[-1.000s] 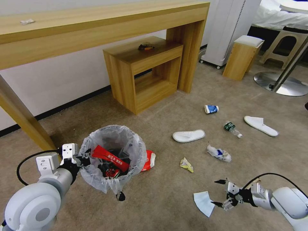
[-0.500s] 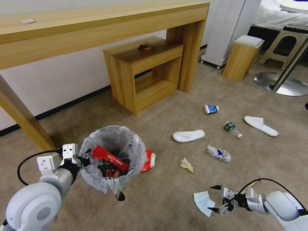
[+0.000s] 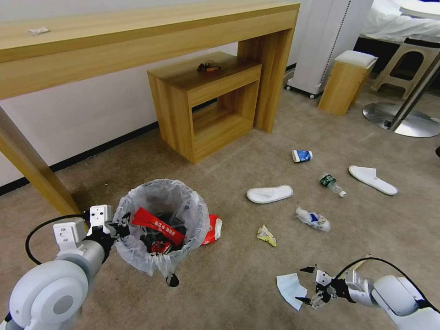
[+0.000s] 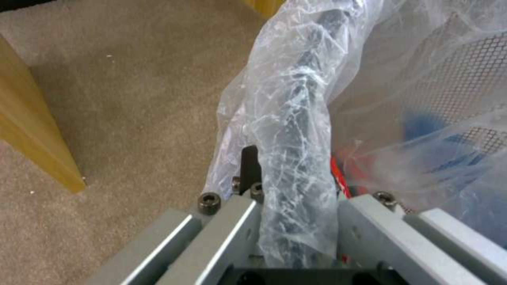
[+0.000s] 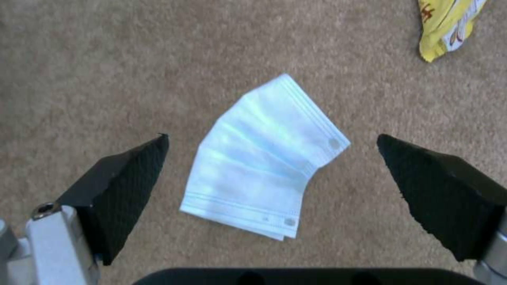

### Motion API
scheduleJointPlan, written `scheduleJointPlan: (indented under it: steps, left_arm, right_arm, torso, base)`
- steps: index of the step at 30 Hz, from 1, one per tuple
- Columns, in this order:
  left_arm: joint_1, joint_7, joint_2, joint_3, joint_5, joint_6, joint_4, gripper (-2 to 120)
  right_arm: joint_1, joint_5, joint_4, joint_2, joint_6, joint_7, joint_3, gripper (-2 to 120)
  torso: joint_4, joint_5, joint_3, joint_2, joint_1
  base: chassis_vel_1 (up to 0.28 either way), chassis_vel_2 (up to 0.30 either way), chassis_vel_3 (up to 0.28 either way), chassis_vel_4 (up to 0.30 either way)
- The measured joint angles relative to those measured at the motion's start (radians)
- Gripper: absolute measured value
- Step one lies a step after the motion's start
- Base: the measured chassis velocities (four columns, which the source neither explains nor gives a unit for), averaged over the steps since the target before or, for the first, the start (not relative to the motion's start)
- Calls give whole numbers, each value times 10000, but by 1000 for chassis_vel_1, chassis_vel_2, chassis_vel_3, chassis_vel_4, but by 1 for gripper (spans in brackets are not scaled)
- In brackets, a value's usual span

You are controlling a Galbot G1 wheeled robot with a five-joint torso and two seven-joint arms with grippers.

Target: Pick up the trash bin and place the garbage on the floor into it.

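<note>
Two grippers are working: the left gripper (image 3: 123, 228) is clamping the bagged rim of the bin (image 3: 160, 220) — the wrist view is showing crinkled plastic (image 4: 296, 158) pinched between its jaws — while the right gripper (image 3: 308, 285) is hanging with fingers spread wide, just beside one pale-blue mask (image 3: 290, 289) lying flat on the floor (image 3: 229, 284). In its wrist view the mask (image 5: 267, 158) is sitting between the two black fingertips (image 5: 126, 186), untouched.

Counting the litter beyond the right gripper: two white slippers (image 3: 269, 194), one bottle (image 3: 332, 184), one blue cup (image 3: 302, 156), one crumpled white-and-blue wrapper (image 3: 313, 219) and one yellow wrapper (image 3: 266, 235). One red packet (image 3: 212, 229) is lying against the bin's far side, on the side away from the left gripper, and more red wrappers are sitting inside the bin.

Compared with a second ago, the right gripper is lower and closer to the mask, drawn in toward its near edge; the bin, the left gripper and all the litter are staying put.
</note>
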Motion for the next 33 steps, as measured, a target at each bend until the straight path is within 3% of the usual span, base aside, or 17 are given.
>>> scheduleJointPlan:
  steps: [33]
  left_arm:
    - [70, 57, 11, 5, 100, -1, -43, 0]
  right_arm:
    - [681, -131, -857, 455, 459, -338, -450, 100]
  torso:
    - [0, 0, 0, 0, 0]
  base:
    - [0, 0, 0, 0]
